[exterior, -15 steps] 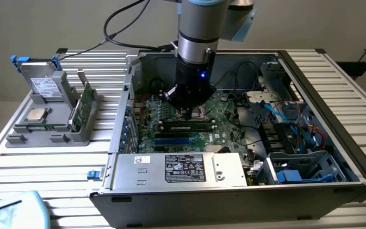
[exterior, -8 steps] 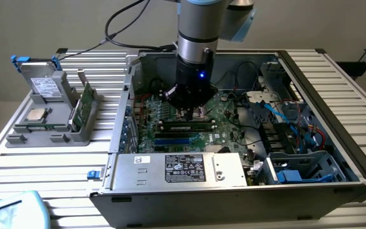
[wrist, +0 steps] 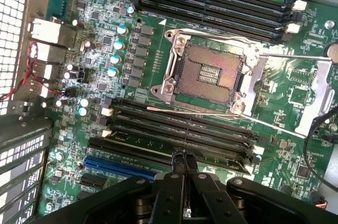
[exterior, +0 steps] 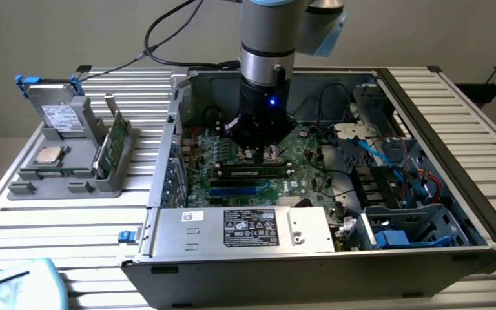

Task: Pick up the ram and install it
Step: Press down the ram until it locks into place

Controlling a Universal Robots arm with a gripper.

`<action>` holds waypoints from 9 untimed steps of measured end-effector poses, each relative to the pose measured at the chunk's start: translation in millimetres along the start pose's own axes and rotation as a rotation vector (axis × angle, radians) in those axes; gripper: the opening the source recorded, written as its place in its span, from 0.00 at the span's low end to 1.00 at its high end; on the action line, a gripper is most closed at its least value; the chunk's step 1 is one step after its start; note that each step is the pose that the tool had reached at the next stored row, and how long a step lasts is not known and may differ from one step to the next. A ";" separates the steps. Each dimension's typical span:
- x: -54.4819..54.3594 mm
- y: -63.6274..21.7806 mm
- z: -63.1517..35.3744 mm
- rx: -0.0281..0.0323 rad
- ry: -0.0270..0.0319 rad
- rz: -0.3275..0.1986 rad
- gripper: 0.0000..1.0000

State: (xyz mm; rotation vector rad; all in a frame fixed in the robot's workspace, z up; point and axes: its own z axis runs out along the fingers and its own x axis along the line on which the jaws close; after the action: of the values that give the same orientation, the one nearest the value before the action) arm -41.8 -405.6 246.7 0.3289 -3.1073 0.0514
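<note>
The ram [exterior: 250, 172] is a long dark stick with a pale label. It lies along a memory slot on the green motherboard [exterior: 304, 158] inside the open computer case. My gripper [exterior: 261, 155] hangs straight down over the middle of the stick, its tips at or just above the top edge. In the wrist view the two black fingers [wrist: 174, 182] are pressed together, and their tips meet over the dark slot row nearest the blue slot, where the ram [wrist: 137, 150] runs crosswise to them. Nothing is clamped between them.
An empty CPU socket [wrist: 208, 73] lies between two banks of memory slots. A silver power supply [exterior: 243, 227] sits at the case front, with cables and drive bays [exterior: 403, 194] on the exterior view's right. A grey holder [exterior: 67, 171] outside holds a CPU chip [exterior: 50, 155] and a green card [exterior: 110, 145].
</note>
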 end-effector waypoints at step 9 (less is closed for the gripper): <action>0.0 0.0 0.0 0.0023 -0.0027 0.112 0.11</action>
State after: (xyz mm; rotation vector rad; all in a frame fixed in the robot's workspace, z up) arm -41.8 -405.6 246.7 0.1551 -3.1255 0.0559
